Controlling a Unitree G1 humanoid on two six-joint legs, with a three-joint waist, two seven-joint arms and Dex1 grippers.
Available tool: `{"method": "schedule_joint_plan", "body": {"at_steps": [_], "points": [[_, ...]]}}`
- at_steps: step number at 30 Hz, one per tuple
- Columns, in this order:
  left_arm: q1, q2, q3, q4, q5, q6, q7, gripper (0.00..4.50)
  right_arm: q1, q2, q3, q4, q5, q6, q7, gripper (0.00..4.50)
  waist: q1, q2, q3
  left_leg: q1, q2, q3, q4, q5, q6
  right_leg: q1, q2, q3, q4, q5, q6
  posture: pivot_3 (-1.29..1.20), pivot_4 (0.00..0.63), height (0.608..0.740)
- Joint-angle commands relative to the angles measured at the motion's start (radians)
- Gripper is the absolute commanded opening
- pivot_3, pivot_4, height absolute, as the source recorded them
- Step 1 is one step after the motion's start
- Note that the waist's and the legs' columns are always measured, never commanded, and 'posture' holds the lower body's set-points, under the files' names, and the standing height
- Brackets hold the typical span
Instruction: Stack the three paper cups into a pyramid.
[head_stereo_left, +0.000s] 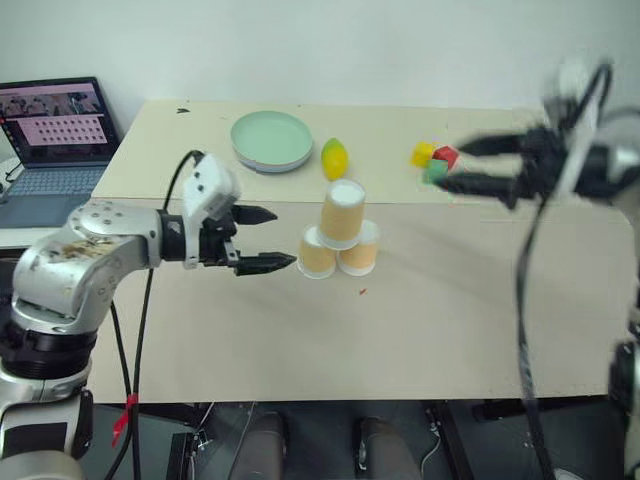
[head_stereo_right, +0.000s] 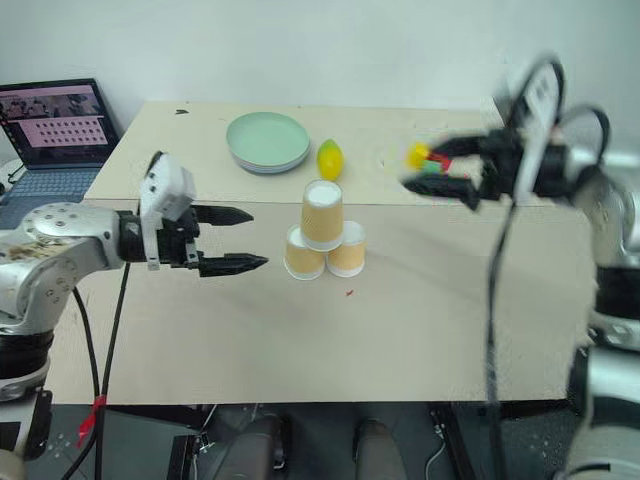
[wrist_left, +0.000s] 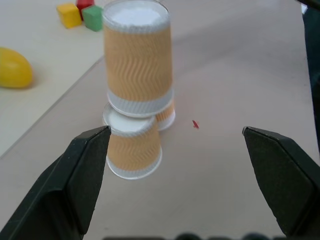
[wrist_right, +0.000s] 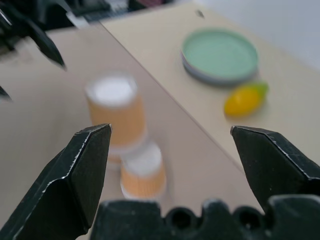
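Note:
Three orange-tan paper cups stand upside down as a pyramid (head_stereo_right: 322, 240) in the middle of the table. Two lower cups (head_stereo_left: 317, 254) (head_stereo_left: 359, 252) sit side by side and the upper cup (head_stereo_left: 342, 212) rests across their white bases. My left gripper (head_stereo_left: 284, 238) hovers just left of the stack, open, its fingers apart from the cups and nothing between them. In the left wrist view the upper cup (wrist_left: 137, 55) and a lower cup (wrist_left: 132, 150) stand ahead of the gripper (wrist_left: 176, 131). My right gripper (head_stereo_left: 455, 168) is off to the right over the coloured blocks, open, empty and blurred.
A pale green plate (head_stereo_left: 272, 140) and a yellow lemon (head_stereo_left: 334, 157) lie behind the stack. Yellow, red and green blocks (head_stereo_left: 433, 160) sit at the back right. A laptop (head_stereo_left: 55, 140) stands on a side table to the left. A small red speck (head_stereo_left: 362, 292) lies in front of the cups.

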Motion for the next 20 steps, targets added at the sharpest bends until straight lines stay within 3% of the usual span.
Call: {"method": "schedule_joint_plan", "body": {"at_steps": [1,8,15,20], "points": [[0.031,0.006,0.071,-0.042,-0.025,0.004,0.037,4.5,0.128,-0.054,-0.22,-0.094,0.058,-0.028,-0.008,4.46,-0.013,0.003,0.001,0.0,0.0,0.0,0.0,0.0,0.0,0.0,0.0,0.001,0.001,0.0,0.0,0.0,0.15,0.74],[0.144,-0.176,0.11,-0.061,-0.009,-0.015,0.259,4.5,0.461,0.071,-0.335,-0.239,0.038,-0.12,-0.13,4.46,-0.026,0.003,0.001,0.009,0.003,0.0,-0.001,0.0,0.0,0.006,0.003,0.002,0.003,-0.004,0.006,0.0,0.15,0.74],[0.302,-0.268,0.106,-0.12,-0.004,-0.035,0.354,4.5,0.538,0.224,-0.341,-0.282,0.093,-0.139,-0.239,4.46,-0.022,0.003,0.001,0.009,0.002,0.002,0.0,0.0,0.0,0.005,0.002,0.006,0.003,-0.003,0.006,0.0,0.15,0.74],[0.358,-0.253,0.091,-0.128,0.007,-0.053,0.344,4.5,0.52,0.255,-0.311,-0.291,0.111,-0.137,-0.285,4.46,-0.021,0.003,0.001,0.008,0.001,0.003,0.0,0.0,0.0,0.005,0.002,0.006,0.003,-0.002,0.005,0.0,0.15,0.74]]}}
